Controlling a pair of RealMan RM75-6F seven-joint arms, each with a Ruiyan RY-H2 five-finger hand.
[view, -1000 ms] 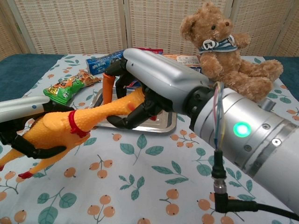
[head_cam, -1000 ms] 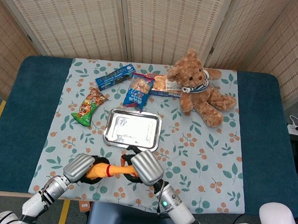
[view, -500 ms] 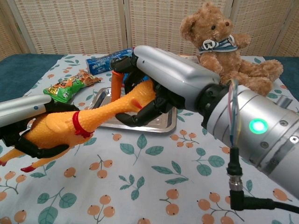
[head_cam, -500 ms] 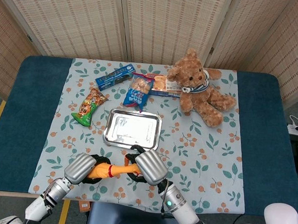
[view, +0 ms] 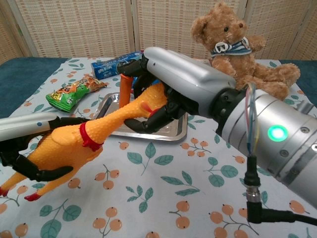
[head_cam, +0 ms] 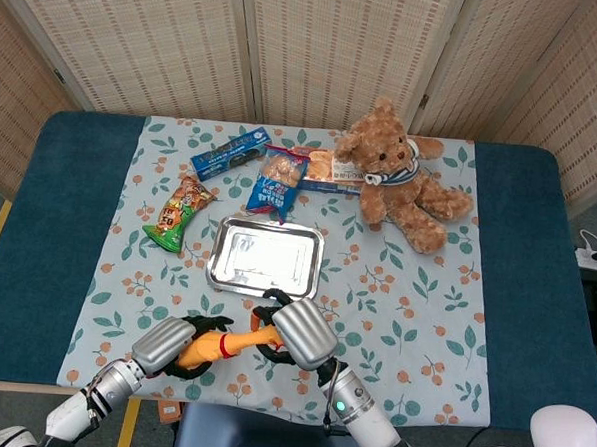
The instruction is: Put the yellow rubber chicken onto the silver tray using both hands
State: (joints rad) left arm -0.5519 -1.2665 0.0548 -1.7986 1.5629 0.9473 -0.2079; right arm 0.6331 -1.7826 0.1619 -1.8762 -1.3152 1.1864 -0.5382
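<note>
Head view: chicken [head_cam: 219, 344] sits at the near desk [head_cam: 518, 245] edge, just short of the tray [head_cam: 267, 258], not on it. Left hand [head_cam: 167, 344] wraps the body end, right hand [head_cam: 295, 330] is closed on the head end. Tray is mid-cloth, flat, nothing in it. Behind it: blue snack bag [head_cam: 277, 184], blue packet [head_cam: 230, 153], flat box [head_cam: 326, 171]. Green snack bag [head_cam: 179, 213] lies left of the tray. Teddy bear [head_cam: 396, 179] sits back right, well apart from the hands.

Chest view: chicken [view: 84, 144] is off the cloth, tilted, head end higher and toward the tray [view: 176, 133]. Left hand [view: 22, 148] has dark fingers curled around the belly from below and the side; the red feet stick out lower left. Right hand [view: 163, 94] grips the neck and head, fingers wrapped around it, orange beak pointing down beside the knuckles. The head end is in the air, short of the tray's near rim. Teddy bear [view: 237, 47] is behind the right forearm.
</note>
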